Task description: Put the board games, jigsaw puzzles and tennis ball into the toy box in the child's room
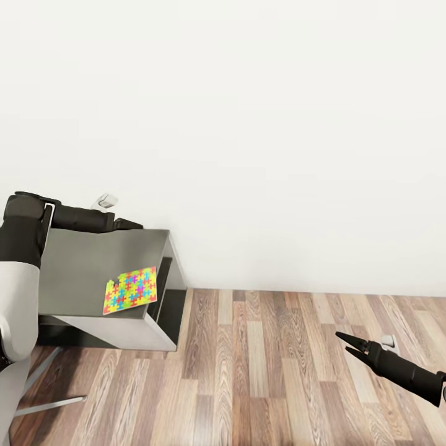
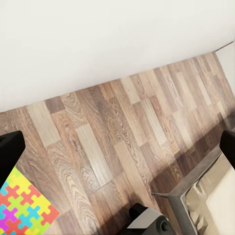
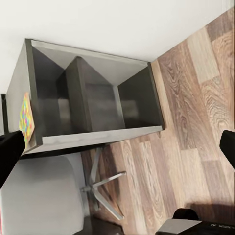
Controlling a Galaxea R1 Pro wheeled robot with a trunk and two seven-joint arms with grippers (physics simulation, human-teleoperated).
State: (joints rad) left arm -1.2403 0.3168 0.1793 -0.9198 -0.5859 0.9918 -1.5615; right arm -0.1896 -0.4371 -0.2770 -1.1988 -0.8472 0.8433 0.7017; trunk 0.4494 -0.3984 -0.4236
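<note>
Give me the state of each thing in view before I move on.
Multicoloured flat jigsaw puzzle mat: lying flat on the unit top, near its front edge, not held.
Dark grey side unit: upright, open-fronted, its compartments look bare in the right wrist view.
Right gripper: open, holding nothing, over the wood floor.
Left gripper: open, holding nothing, over the unit.
</note>
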